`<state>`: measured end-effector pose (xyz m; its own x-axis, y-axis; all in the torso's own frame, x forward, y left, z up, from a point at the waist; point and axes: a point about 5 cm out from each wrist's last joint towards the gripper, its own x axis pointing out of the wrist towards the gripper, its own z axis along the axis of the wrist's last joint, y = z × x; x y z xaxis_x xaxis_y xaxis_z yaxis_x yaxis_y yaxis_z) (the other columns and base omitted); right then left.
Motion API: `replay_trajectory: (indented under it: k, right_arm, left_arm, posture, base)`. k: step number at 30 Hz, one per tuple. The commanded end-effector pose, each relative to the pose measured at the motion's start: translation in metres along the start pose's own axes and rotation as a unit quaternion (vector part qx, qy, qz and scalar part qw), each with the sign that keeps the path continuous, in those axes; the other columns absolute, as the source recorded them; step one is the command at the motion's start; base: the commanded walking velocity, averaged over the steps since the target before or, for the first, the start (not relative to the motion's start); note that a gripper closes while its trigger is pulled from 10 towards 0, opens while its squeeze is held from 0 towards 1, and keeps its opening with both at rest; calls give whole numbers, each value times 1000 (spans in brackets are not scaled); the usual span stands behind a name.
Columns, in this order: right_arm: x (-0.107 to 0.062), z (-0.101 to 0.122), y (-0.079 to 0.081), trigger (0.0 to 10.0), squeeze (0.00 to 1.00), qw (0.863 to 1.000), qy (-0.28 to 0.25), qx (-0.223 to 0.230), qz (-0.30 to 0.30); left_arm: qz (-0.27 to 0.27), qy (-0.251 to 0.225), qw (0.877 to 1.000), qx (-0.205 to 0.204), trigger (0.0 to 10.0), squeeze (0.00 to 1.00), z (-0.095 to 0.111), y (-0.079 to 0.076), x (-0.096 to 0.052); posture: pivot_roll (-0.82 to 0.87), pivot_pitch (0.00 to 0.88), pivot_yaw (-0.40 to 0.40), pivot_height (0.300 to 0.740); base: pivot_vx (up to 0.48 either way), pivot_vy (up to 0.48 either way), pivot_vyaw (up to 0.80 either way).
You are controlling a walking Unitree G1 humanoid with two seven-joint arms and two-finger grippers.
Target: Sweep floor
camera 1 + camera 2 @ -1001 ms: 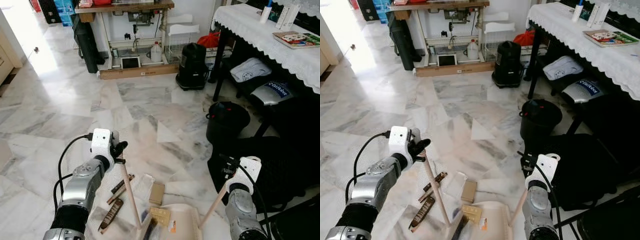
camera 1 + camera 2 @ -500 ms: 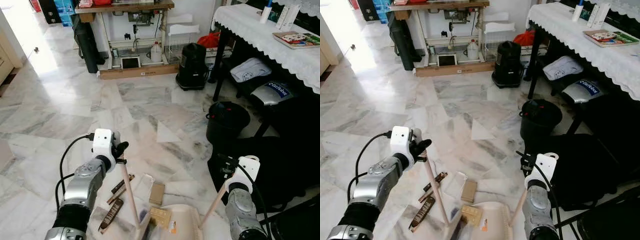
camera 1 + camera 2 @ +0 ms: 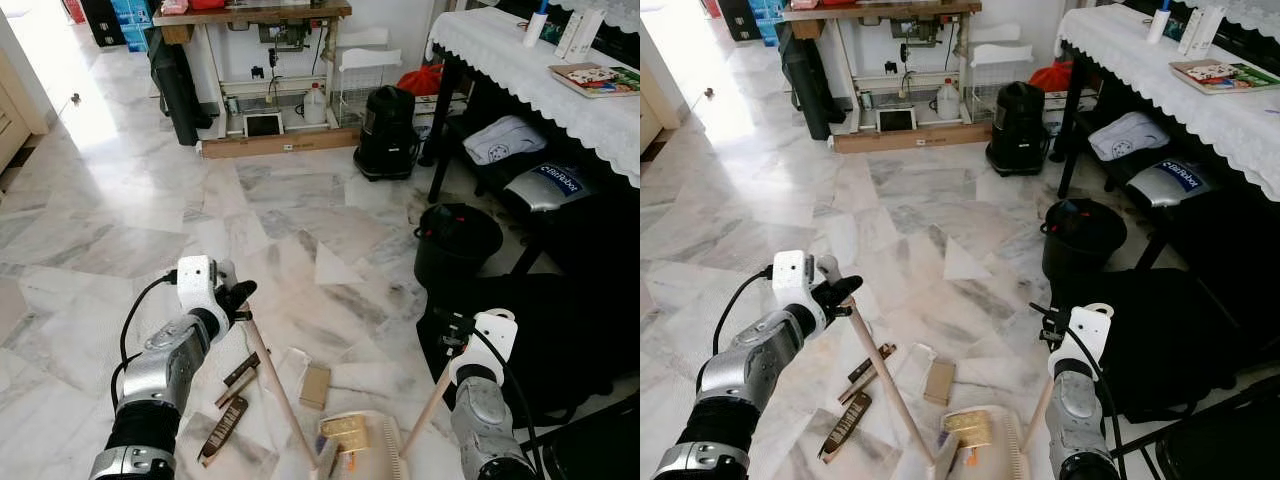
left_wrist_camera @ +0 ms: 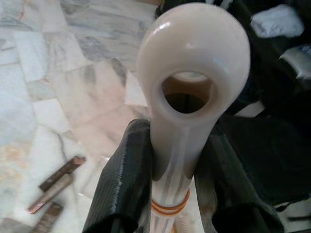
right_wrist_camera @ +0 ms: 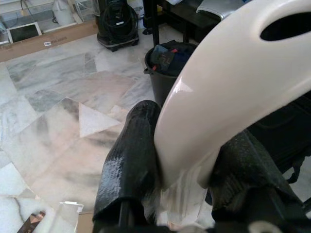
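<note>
My left gripper [image 3: 240,298] is shut on the top of a cream broom handle [image 3: 280,390], which slants down and right to the broom head [image 3: 322,462] at the mouth of the cream dustpan [image 3: 378,446]. A gold packet [image 3: 343,431] lies on the dustpan. My right gripper [image 3: 456,346] is shut on the dustpan's upright handle [image 3: 430,404]. The left wrist view shows black fingers [image 4: 127,179] clamping the handle's looped end [image 4: 192,82]. In the right wrist view the fingers [image 5: 129,160] clamp the dustpan handle [image 5: 223,97]. A tan box [image 3: 315,385], clear plastic [image 3: 290,360] and brown wrappers [image 3: 222,430] lie on the marble floor.
A black bin [image 3: 456,240] stands right of centre, with a black vacuum [image 3: 388,130] behind it. A table with a white lace cloth [image 3: 520,70] and dark bags [image 3: 545,340] under it line the right side. A sewing table [image 3: 250,15] stands at the back. Open marble floor lies left.
The broom head swept right and pushed the gold packet onto the dustpan. The broom handle now leans more steeply to the right. The right gripper and dustpan stayed put.
</note>
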<state>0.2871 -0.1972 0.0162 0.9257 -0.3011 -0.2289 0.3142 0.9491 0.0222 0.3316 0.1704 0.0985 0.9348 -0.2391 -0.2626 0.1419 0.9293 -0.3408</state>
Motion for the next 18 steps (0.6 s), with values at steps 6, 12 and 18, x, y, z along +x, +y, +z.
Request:
replay_trajectory:
  k: [6, 12, 18]
  right_arm:
    - [1, 1, 5, 10000, 0, 1000, 3, 12, 5]
    - [2, 7, -1, 10000, 0, 1000, -19, 11, -15]
    - [7, 22, -6, 10000, 0, 998, -50, 17, -30]
  left_arm:
    - [-25, -36, 999, -5, 10000, 0, 19, -11, 2]
    - [-12, -53, 998, 44, 10000, 0, 27, -10, 0]
    - [-8, -44, 996, 76, 10000, 0, 22, -7, -2]
  posture:
    - [-6, 0, 19, 740]
    - [-4, 0, 18, 740]
    - [-9, 0, 18, 740]
  base:
    - [0, 0, 0]
    - [0, 0, 0]
    - [0, 0, 0]
